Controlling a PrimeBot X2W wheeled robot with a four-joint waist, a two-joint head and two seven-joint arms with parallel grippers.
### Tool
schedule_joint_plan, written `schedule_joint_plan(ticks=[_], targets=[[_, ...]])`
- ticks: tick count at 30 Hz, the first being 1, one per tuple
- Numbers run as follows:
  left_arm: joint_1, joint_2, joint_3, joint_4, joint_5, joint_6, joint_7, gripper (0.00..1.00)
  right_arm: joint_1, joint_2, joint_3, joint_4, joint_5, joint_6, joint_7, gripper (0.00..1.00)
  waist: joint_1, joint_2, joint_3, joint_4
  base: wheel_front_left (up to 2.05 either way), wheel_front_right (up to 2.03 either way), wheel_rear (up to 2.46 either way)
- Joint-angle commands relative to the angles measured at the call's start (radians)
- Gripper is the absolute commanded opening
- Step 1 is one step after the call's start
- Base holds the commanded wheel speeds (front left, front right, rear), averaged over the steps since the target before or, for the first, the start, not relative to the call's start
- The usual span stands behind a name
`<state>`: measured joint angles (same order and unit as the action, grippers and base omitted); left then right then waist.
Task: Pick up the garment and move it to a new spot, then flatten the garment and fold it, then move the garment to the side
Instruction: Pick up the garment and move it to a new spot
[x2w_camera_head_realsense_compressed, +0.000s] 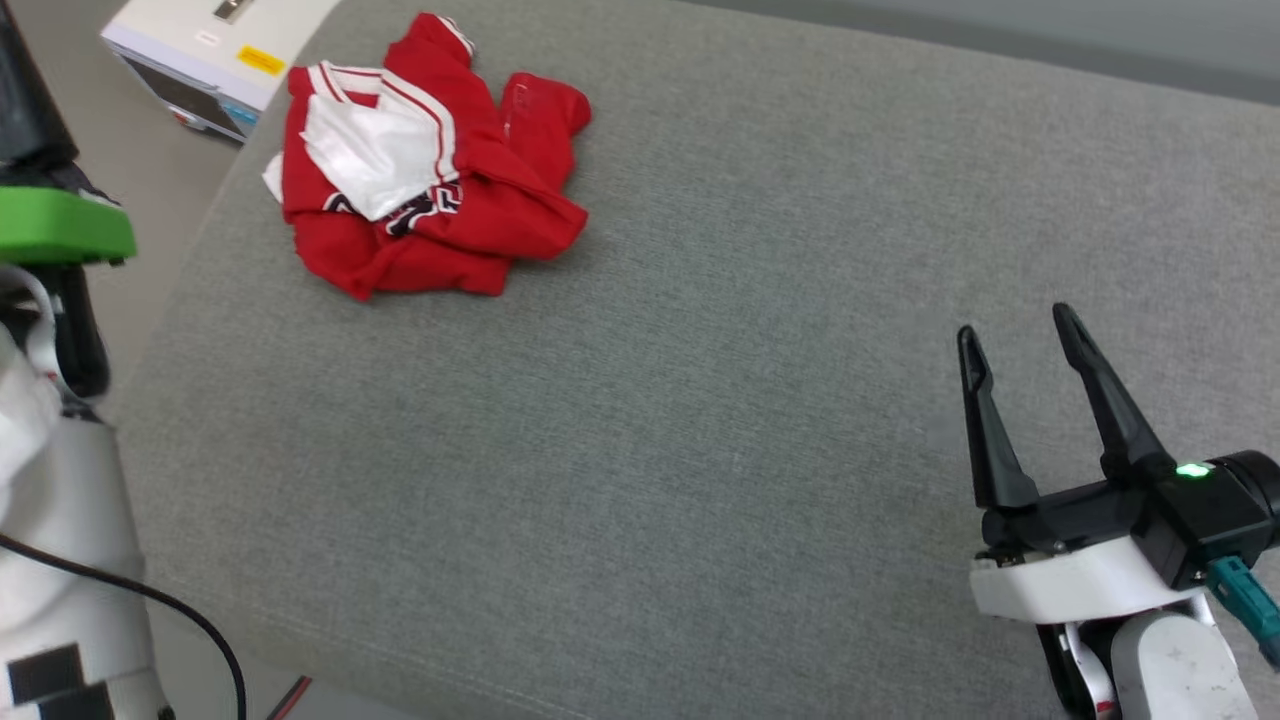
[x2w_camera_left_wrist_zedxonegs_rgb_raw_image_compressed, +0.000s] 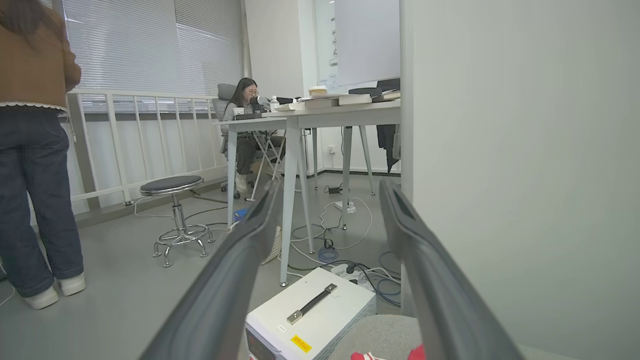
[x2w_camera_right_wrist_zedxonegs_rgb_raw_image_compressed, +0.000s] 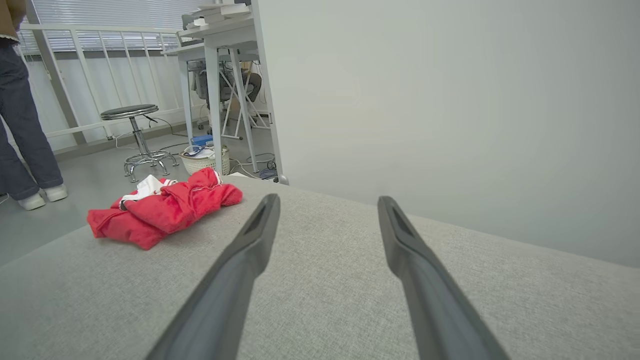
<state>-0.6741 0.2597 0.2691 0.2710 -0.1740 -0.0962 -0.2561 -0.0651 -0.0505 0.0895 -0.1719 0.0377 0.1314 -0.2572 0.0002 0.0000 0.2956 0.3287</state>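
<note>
A crumpled red jersey-style garment (x2w_camera_head_realsense_compressed: 430, 170) with white sleeves, striped trim and black lettering lay bunched on the grey fabric-covered counter (x2w_camera_head_realsense_compressed: 700, 420), toward eleven o'clock in the head view and near the counter's far left corner; nothing touched it. The right gripper (x2w_camera_head_realsense_compressed: 1013, 322) hovered at about four o'clock in that view, well apart from the garment; its two long dark fingers (x2w_camera_head_realsense_compressed: 985, 430) stood spread and empty, pointing toward twelve. In the right wrist view the same gripper (x2w_camera_right_wrist_zedxonegs_rgb_raw_image_compressed: 327, 199) showed its fingers parted above bare fabric, with the garment (x2w_camera_right_wrist_zedxonegs_rgb_raw_image_compressed: 160, 210) at about nine o'clock. The left gripper (x2w_camera_left_wrist_zedxonegs_rgb_raw_image_compressed: 330, 184) also had its fingers wide apart, holding nothing; a white metal box with a black handle (x2w_camera_left_wrist_zedxonegs_rgb_raw_image_compressed: 310, 310) sat on the floor beneath them, and a scrap of the garment (x2w_camera_left_wrist_zedxonegs_rgb_raw_image_compressed: 415, 352) showed at six o'clock.
</note>
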Motion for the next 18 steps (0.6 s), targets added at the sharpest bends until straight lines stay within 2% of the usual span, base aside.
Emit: schedule_joint_plan(ticks=[1, 5, 8, 10, 15, 18], targets=[[-0.043, 0.022, -0.002, 0.036, -0.015, -0.011, -0.006, 1.0, -0.025, -0.008, -0.005, -0.012, -0.006, -0.001, -0.005, 1.0, -0.0002, 0.0, 0.118, -0.101, 0.0, 0.0, 0.0], [-0.157, 0.08, -0.039, 0.159, -0.086, -0.03, 0.036, 1.0, -0.052, -0.015, -0.012, -0.032, -0.01, -0.001, -0.005, 1.0, -0.0002, 0.0, 0.164, -0.123, 0.0, 0.0, 0.0], [-0.224, 0.129, -0.13, 0.233, -0.166, -0.034, 0.146, 1.0, -0.067, -0.018, -0.01, -0.045, -0.012, -0.001, -0.005, 1.0, -0.0002, 0.0, 0.188, -0.135, 0.0, 0.0, 0.0], [-0.255, 0.164, -0.2, 0.267, -0.245, -0.034, 0.236, 1.0, -0.074, -0.019, -0.007, -0.052, -0.015, -0.001, -0.005, 1.0, -0.0002, 0.0, 0.198, -0.142, 0.0, 0.0, 0.0], [-0.307, 0.24, -0.34, 0.341, -0.454, -0.034, 0.542, 1.0, -0.088, -0.022, -0.003, -0.063, -0.018, -0.001, -0.005, 1.0, -0.0002, 0.0, 0.218, -0.157, 0.0, 0.0, 0.0], [-0.324, 0.289, -0.41, 0.355, -0.514, -0.034, 0.665, 1.0, -0.096, -0.025, 0.0, -0.066, -0.02, -0.001, -0.005, 1.0, -0.0002, 0.0, 0.229, -0.167, 0.0, 0.0, 0.0]])
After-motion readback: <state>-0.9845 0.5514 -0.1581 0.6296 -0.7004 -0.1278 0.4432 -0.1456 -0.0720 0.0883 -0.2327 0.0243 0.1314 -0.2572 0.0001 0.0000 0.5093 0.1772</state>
